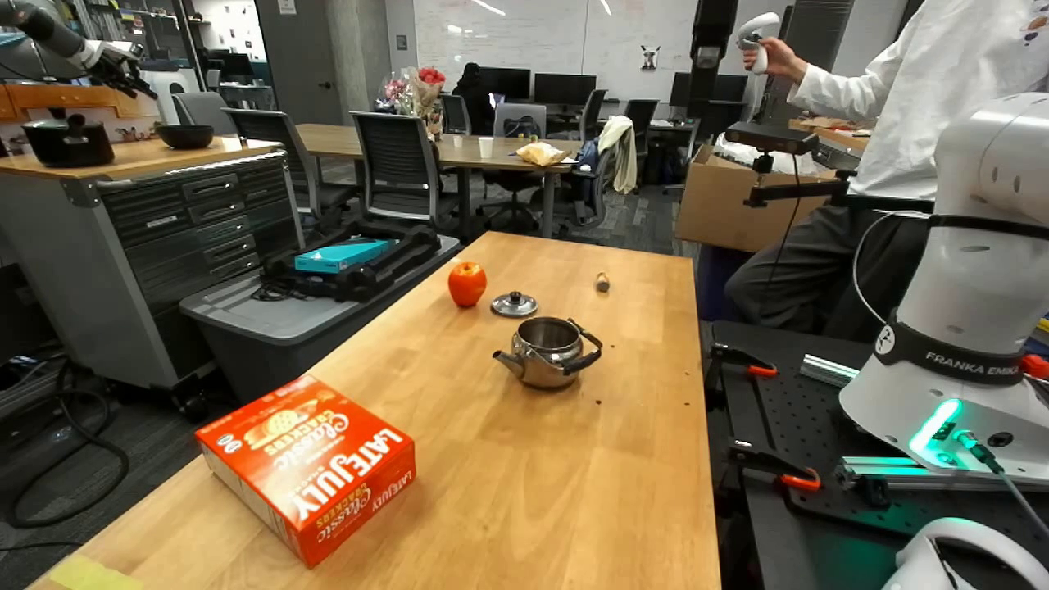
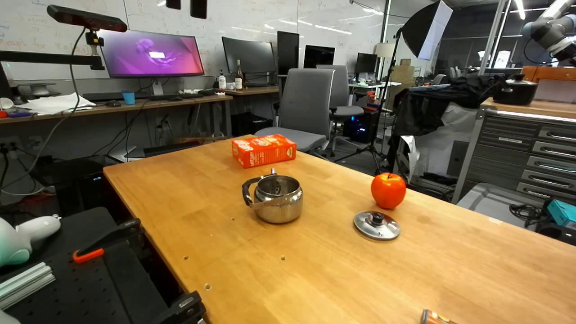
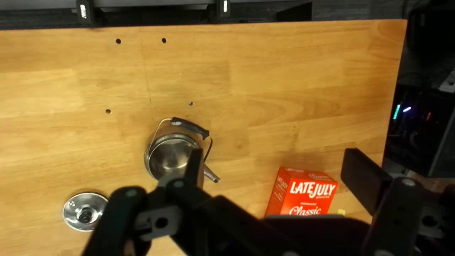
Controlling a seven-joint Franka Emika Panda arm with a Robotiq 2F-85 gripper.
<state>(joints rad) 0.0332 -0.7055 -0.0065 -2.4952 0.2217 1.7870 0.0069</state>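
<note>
In the wrist view my gripper (image 3: pixel 274 153) stands open high over the table, with nothing between its fingers. Its dark fingertips (image 2: pixel 198 8) also hang at the top edge of an exterior view. Below and between them in the wrist view lies an orange-red cracker box (image 3: pixel 311 195), its lower part hidden by the gripper. A lidless steel kettle (image 3: pixel 170 156) with a black handle is partly covered by the left-hand finger. Its lid (image 3: pixel 75 209) rests apart on the table, knob up. A red apple (image 1: pixel 467 285) stands beside the lid (image 1: pixel 515 305) in both exterior views.
A small cylinder (image 1: pixel 602 283) lies on the wooden table (image 1: pixel 565 492). Along one table edge are clamps (image 1: pixel 778 471) and the robot's mounting plate. A person (image 1: pixel 910 98) holding a controller sits near the arm. A grey bin (image 1: pixel 270 315) stands by the opposite edge.
</note>
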